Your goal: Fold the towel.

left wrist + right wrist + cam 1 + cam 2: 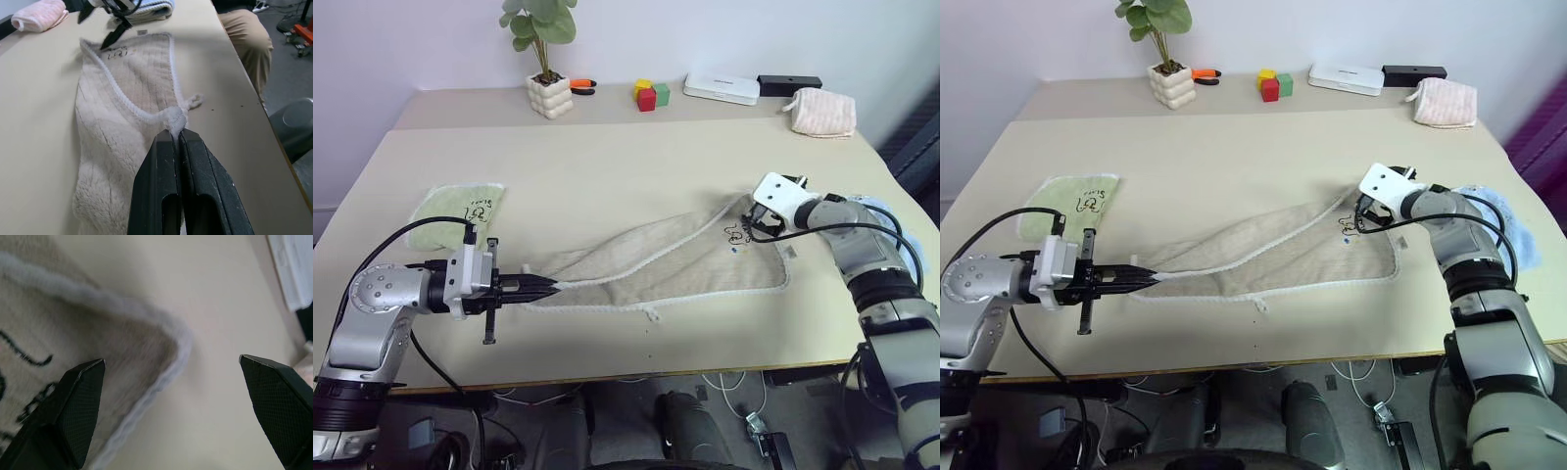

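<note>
Left claw (pixel 544 286) pinched tight on one corner of the towel (pixel 675 259). Towel lies stretched across the counter (pixel 607 166). Right claw (pixel 171 367) spread wide above the opposite corner, holding nothing.

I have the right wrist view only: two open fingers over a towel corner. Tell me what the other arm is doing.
Observer: The left gripper is shut on the towel, pinching its white-edged corner at the opposite end.
Operator: Report how the towel lies between the two ends.
Observer: It lies stretched across the table, bunched narrow near the left gripper and spread flat toward the right gripper.
Operator: Say what sits beyond my gripper.
Observer: A fluffy light-blue towel lies by the table's right edge, partly behind the right arm.
</note>
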Robot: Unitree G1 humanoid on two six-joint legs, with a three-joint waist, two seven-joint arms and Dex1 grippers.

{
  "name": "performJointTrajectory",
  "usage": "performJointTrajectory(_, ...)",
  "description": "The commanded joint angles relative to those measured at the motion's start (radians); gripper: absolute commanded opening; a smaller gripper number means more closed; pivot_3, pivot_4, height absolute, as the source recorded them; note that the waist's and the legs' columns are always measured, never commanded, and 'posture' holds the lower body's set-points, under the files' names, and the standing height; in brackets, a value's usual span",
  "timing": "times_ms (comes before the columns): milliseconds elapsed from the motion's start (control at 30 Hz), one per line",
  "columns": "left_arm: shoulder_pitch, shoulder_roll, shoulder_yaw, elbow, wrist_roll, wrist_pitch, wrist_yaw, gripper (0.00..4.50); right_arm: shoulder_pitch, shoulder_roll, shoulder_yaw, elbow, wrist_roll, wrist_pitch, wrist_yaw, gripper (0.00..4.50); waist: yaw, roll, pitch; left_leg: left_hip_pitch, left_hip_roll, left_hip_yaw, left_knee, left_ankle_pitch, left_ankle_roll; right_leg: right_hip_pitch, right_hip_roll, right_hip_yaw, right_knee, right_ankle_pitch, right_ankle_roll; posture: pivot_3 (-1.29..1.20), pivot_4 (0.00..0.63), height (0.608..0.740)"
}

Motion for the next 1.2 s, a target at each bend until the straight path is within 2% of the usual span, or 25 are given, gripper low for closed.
performJointTrajectory(33, 0.017, 0.003, 0.033, -0.051, -0.019, -0.023, 0.002, 0.01, -0.066, 0.020, 0.010, 0.061, -0.026, -0.058, -0.027, 4.50, -0.005, 0.000, 0.000, 0.000, 0.000, 0.000, 0.000, 0.000, 0.000, 0.000, 0.000, 0.000, 0.000, 0.000, 0.000, 0.00, 0.150, 0.740)
performJointTrajectory(267, 0.070, 0.005, 0.046, -0.090, -0.020, -0.026, 0.004, 0.01, -0.129, 0.042, 0.070, 0.188, -0.091, -0.137, -0.012, 4.50, -0.014, 0.000, 0.000, 0.000, 0.000, 0.000, -0.001, 0.000, 0.000, 0.000, 0.000, 0.000, 0.000, 0.000, 0.000, 0.00, 0.150, 0.740)
performJointTrajectory(367, 0.087, 0.008, 0.051, -0.099, -0.029, -0.022, 0.002, 0.00, -0.158, 0.043, 0.094, 0.236, -0.132, -0.159, -0.050, 3.63, -0.018, 0.000, 0.000, 0.000, 0.000, 0.000, -0.001, 0.000, 0.000, 0.000, 0.000, 0.000, 0.000, 0.000, 0.000, 0.00, 0.150, 0.740)
performJointTrajectory(600, 0.109, 0.013, 0.058, -0.111, -0.036, -0.024, -0.002, 0.00, -0.211, 0.067, 0.117, 0.302, -0.182, -0.189, -0.142, 0.15, -0.018, 0.000, 0.000, 0.000, 0.000, 0.000, -0.001, 0.000, 0.000, -0.001, 0.000, 0.000, 0.000, 0.000, 0.000, 0.00, 0.150, 0.740)
performJointTrajectory(900, 0.106, 0.005, 0.060, -0.097, -0.028, -0.033, 0.011, 0.00, -0.191, 0.074, 0.115, 0.303, -0.182, -0.206, -0.137, 0.06, -0.017, 0.000, 0.000, 0.000, 0.000, 0.000, -0.001, 0.000, 0.000, 0.000, 0.000, 0.000, 0.000, 0.000, 0.000, 0.00, 0.150, 0.740)
performJointTrajectory(1067, 0.028, -0.035, 0.070, -0.005, 0.054, -0.059, 0.144, 0.00, -0.175, 0.032, 0.079, 0.254, -0.141, -0.219, -0.076, 0.06, -0.015, 0.001, 0.000, 0.000, 0.000, 0.000, -0.001, 0.000, 0.000, 0.000, 0.000, 0.000, 0.000, 0.000, 0.000, 0.00, 0.150, 0.740)
performJointTrajectory(1133, -0.012, -0.051, 0.079, 0.025, 0.036, -0.003, 0.204, 0.00, -0.155, 0.005, 0.067, 0.221, -0.125, -0.225, -0.049, 0.06, -0.016, 0.001, 0.000, 0.000, 0.000, 0.000, -0.001, 0.000, 0.000, 0.000, 0.000, 0.000, 0.000, 0.001, 0.002, 0.00, 0.150, 0.740)
performJointTrajectory(1200, -0.097, -0.073, 0.096, 0.093, -0.013, 0.182, 0.335, 0.00, -0.124, -0.026, 0.043, 0.174, -0.101, -0.217, -0.030, 0.06, -0.010, 0.001, 0.000, 0.000, 0.000, 0.000, -0.001, 0.000, 0.000, 0.000, 0.000, 0.000, 0.000, 0.001, 0.003, 0.00, 0.150, 0.740)
